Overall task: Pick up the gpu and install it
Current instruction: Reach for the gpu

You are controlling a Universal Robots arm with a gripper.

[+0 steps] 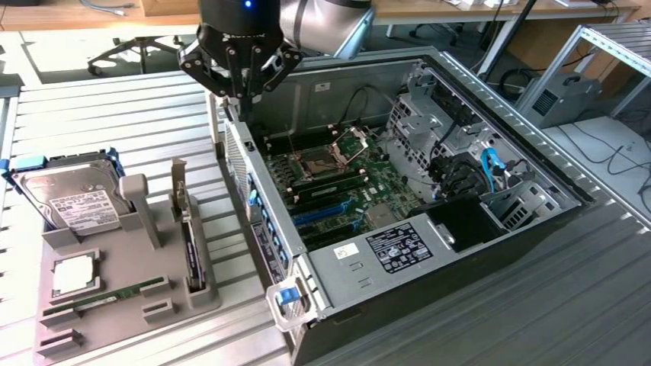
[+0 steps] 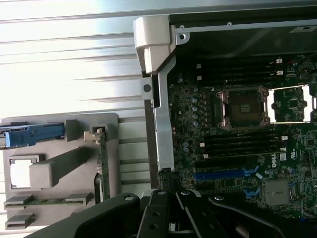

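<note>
I see the pincer point(image 1: 242, 94) pressed together with nothing between its fingers. It hangs just above the far corner of the computer case point(image 1: 356, 309), by the wall on the exterior view's left. I cannot tell whether it touches that wall.

The case lies open. Inside is the motherboard point(image 1: 341, 187) with 1 processor socket, dark memory slots and blue slots nearer me.

On the exterior view's left of the case sits a gray holder point(image 1: 122, 263). It carries a hard drive point(image 1: 66, 200) standing in a far slot, a memory stick point(image 1: 110, 294) lying near, and the gpu point(image 1: 187, 229).

The gpu stands on edge in its slot, between the hard drive and the case and well apart from the pincer. It shows as a thin dark card with a green board edge and a silver bracket at its far end.
</note>
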